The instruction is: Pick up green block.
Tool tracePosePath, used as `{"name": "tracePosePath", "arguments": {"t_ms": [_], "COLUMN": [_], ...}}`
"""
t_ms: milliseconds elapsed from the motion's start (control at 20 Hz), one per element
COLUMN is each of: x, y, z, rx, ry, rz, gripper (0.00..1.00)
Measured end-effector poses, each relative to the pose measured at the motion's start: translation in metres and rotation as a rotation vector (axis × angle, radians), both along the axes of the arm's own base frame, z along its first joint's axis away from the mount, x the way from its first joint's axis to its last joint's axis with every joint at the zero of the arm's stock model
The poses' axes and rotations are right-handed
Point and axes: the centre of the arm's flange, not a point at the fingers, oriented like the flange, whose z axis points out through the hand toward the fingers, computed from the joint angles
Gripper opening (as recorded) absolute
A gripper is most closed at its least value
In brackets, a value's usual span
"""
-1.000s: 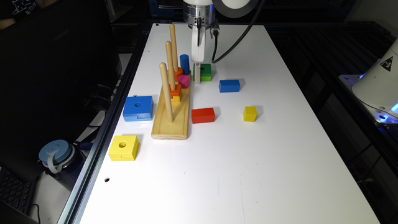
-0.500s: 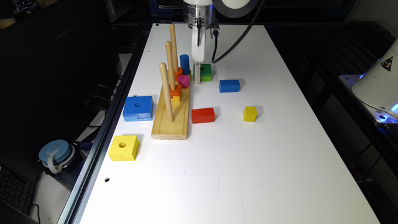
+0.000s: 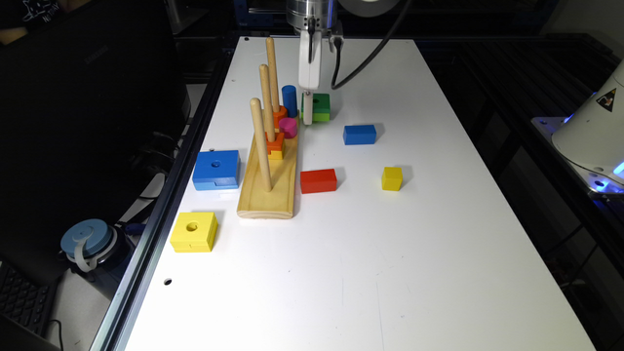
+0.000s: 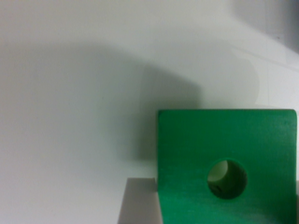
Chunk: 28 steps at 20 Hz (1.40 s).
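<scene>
Nearest the camera in the exterior view, the yellow holed block (image 3: 193,231) and blue holed block (image 3: 216,169) lie at left of centre on the table (image 3: 390,273), untouched and not the target. Beyond the peg stand (image 3: 269,181), in the upper middle of the frame, the green block (image 3: 319,107) is held in the gripper — just lifted off the table. A gripper (image 3: 308,109) finger is at its edge nearest the stand. In the wrist view the green block (image 4: 224,163) sits close; how far apart the fingers stand cannot be told. The grasp is done and the lift has begun.
</scene>
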Motion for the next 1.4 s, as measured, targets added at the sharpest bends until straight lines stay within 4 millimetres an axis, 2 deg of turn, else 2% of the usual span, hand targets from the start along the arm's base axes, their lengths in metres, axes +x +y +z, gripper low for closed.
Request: {"name": "tracePosePath", "arguments": {"t_ms": [150, 450, 700, 950, 1200, 1400], "x": [0.0, 0.0, -0.001, -0.002, -0.004, -0.004], "y": [0.0, 0.0, 0.001, 0.001, 0.003, 0.003], "z": [0.009, 0.013, 0.051, 0.06, 0.092, 0.095], "rx": [-0.001, -0.001, -0.005, -0.007, -0.01, -0.01], "ry": [0.002, 0.0, 0.001, 0.0, -0.002, -0.002], "rz": [0.0, 0.001, 0.001, 0.002, 0.002, 0.002], "gripper": [0.0, 0.0, 0.0, 0.0, 0.0, 0.0]}}
